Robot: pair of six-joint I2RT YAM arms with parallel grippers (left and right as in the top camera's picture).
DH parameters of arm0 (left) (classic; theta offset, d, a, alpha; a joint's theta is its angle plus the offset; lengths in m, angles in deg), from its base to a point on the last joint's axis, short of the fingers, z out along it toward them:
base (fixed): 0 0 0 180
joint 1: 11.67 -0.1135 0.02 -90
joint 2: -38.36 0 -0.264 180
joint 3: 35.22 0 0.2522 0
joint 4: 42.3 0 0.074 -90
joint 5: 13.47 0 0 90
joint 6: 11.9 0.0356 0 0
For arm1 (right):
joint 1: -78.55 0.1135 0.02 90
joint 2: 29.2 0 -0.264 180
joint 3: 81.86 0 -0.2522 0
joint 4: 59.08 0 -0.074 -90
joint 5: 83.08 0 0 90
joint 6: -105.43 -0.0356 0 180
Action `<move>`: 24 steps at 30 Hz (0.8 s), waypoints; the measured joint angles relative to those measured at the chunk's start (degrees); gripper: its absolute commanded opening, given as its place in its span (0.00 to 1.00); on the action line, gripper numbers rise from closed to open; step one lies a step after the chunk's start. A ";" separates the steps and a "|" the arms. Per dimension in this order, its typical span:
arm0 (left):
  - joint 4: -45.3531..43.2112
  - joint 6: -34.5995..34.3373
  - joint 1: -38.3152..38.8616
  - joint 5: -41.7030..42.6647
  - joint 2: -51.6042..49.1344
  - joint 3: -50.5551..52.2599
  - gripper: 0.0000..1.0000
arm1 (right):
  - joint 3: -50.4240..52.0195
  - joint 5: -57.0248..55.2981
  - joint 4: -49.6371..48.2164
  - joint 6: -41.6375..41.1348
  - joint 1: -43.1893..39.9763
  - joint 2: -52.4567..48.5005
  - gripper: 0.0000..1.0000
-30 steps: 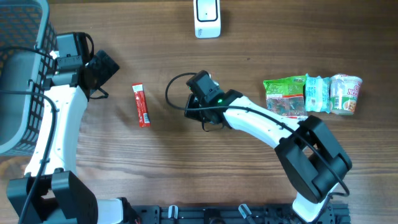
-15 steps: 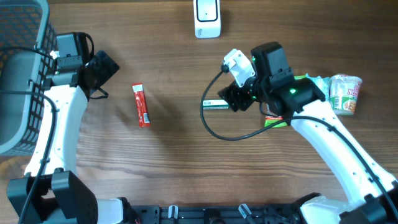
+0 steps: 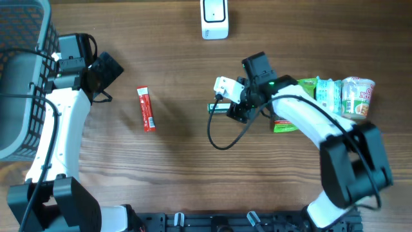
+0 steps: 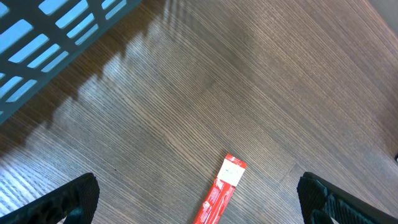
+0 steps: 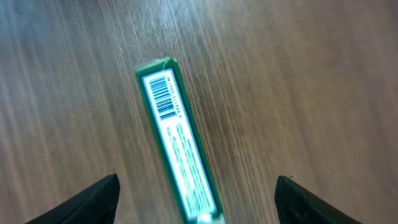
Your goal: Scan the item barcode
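Overhead view of a wooden table (image 3: 180, 174). Just right of centre, a slim green box (image 3: 217, 108) lying flat on the wood, long side running from 9 to 3 o'clock. In the right wrist view, printed face up, with the barcode (image 5: 166, 99) toward the 12 o'clock end. Right gripper (image 3: 235, 111) over the box's 3 o'clock end, released: dark fingers (image 5: 99, 199) spread wide at 8 and 4 o'clock of that view, box lying between and touched by neither. At 12 o'clock on the table, a white scanner (image 3: 214, 19). At 3 o'clock, a row of green and white snack packets (image 3: 322, 96). Left of centre, a red sachet (image 3: 146, 109), long side from 12 to 6 o'clock. Left gripper (image 3: 111, 69) at about 10 o'clock of the sachet, likewise released, jaws wide and holding nothing. Along the 9 to 11 o'clock edge, a grey mesh basket (image 3: 19, 38)
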 measured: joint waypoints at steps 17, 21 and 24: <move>0.00 0.00 0.00 0.00 0.00 0.00 1.00 | 0.11 0.66 0.72 -5.97 0.00 -3.32 0.42; 0.00 0.00 0.00 0.00 0.00 0.00 1.00 | 0.11 0.68 0.83 -12.07 0.00 -3.32 0.41; 0.00 0.00 0.00 0.00 0.00 0.00 1.00 | 0.11 1.38 0.83 -17.16 0.00 -3.32 0.40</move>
